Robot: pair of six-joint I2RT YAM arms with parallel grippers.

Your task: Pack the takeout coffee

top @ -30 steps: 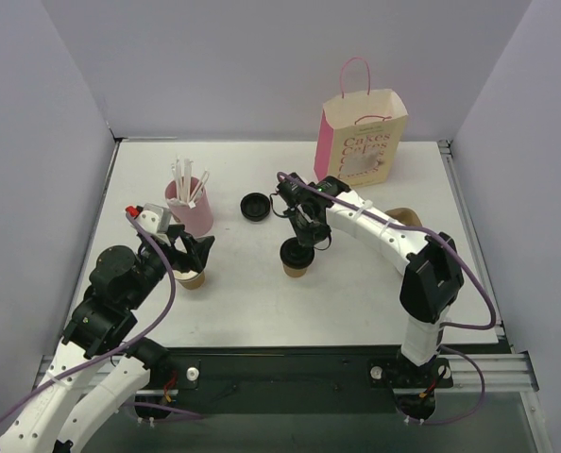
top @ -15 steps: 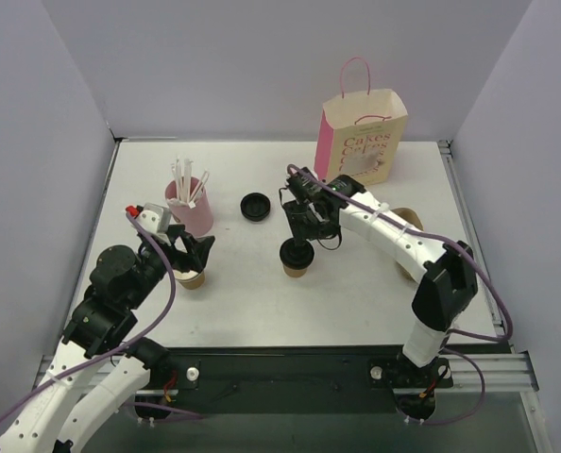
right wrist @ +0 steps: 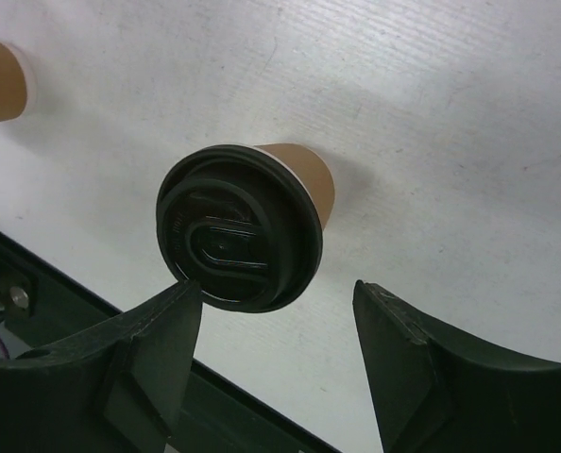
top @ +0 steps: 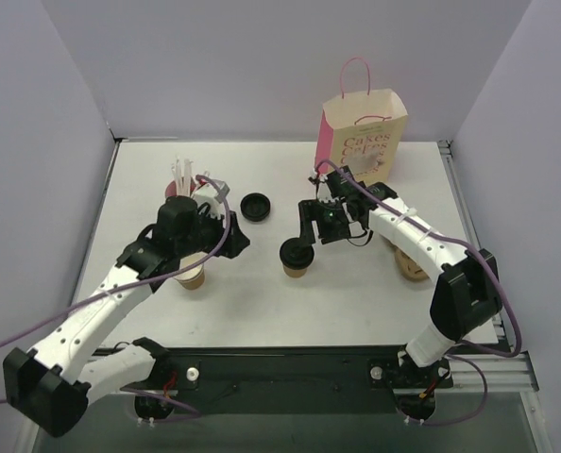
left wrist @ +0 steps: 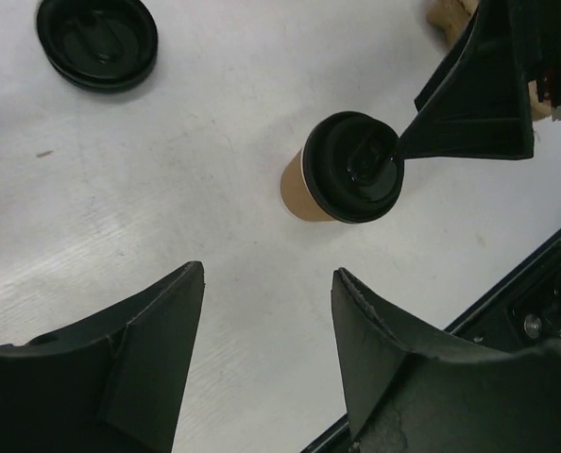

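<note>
Showing the table (top: 262,311) from above, the view had the bag (top: 361,142) upright at the far edge, mouth up, presumably so that a cup could be lowered in from above. The right gripper (right wrist: 276,291) hung just over the coffee (top: 296,257), jaws apart, one over the black lid and the other off to its right, and clamped on nothing. The cup stood on its own base near the table's middle, well short of the bag. The left gripper (left wrist: 266,283), jaws likewise apart and empty, hovered to the left of the coffee and faced it, probably placed to take the cup by its wall. An open cup (top: 192,276) stood beside the left arm. A spare lid (top: 255,206) lay flat beyond the coffee, apart from it.
</note>
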